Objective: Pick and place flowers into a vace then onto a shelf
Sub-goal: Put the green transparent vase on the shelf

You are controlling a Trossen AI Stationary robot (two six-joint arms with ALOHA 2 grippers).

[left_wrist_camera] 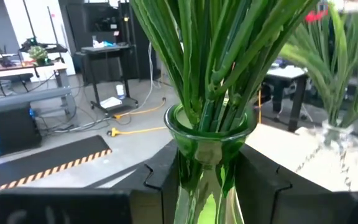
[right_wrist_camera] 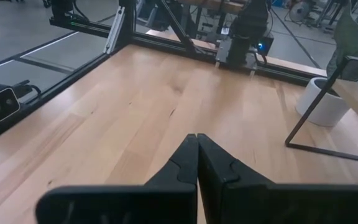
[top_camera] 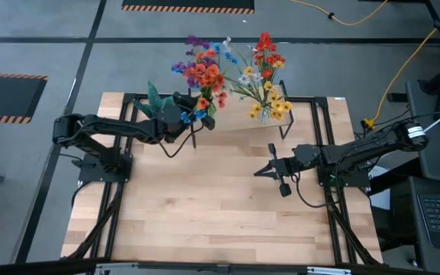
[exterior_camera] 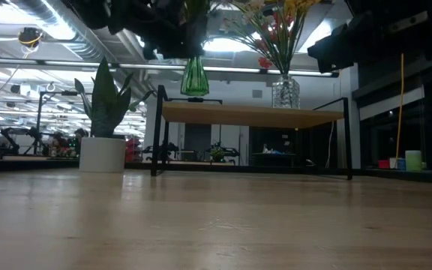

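Two dark arms over a pale wooden tabletop (top_camera: 205, 206) framed by black rails; grey floor with hazard-striped mats around it, and in the low view a workshop with ceiling lights beyond. Left gripper (left_wrist_camera: 207, 180) has its fingers clamped on the neck of a green glass vase (left_wrist_camera: 207, 162) filled with orange, purple and blue artificial flowers (top_camera: 201, 65), raised clear of the table and just above the near end of the small light-wood shelf on thin black legs (exterior_camera: 253, 114). Farther along the shelf stands a clear glass vase (exterior_camera: 284, 93) with red and yellow sprigs. Spiky plant in white pot (exterior_camera: 103, 142) sits beside this gripper. Right gripper (right_wrist_camera: 196, 162), fingers pressed together, empty, hovers over bare table mid-right.
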